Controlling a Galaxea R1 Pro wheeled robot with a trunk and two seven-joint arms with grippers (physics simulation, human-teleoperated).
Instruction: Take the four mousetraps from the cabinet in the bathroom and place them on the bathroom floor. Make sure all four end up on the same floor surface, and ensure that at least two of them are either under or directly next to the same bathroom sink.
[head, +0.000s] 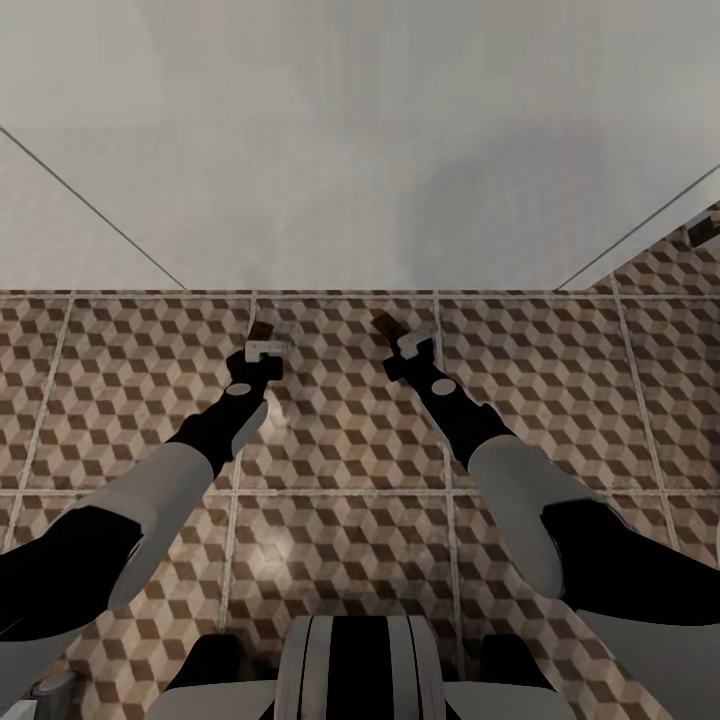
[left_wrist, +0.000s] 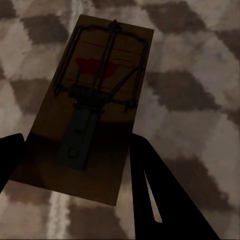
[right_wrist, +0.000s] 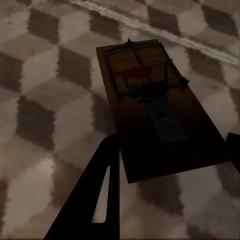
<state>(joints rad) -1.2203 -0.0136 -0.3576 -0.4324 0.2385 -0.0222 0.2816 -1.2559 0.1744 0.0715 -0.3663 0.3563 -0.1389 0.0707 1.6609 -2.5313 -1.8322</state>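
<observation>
Two mousetraps in hand, one per arm. The left mousetrap (left_wrist: 87, 107) sits between the left gripper (left_wrist: 75, 165) fingers (left_wrist: 165, 200), clamped on the board's near end, wire and red spot facing up. The right mousetrap (right_wrist: 155, 105) is pinched the same way by the right gripper (right_wrist: 172, 160), fingers on both long edges at the near end. In the head view I see the left gripper (head: 264, 350) and right gripper (head: 405, 343) stretched forward and low over the bathroom floor (head: 340, 520), each with a brown board tip poking out ahead: the left one (head: 262, 329), the right one (head: 385, 323). Both are near the base of the pale wall (head: 350, 150). I hold each by its bare end, probably to keep the fingers off the spring wire and the boards flat for set-down. I can't tell whether the boards touch the tiles yet. The sink and cabinet aren't something I can place from here, so I'd judge this a carry or pre-placement step.
</observation>
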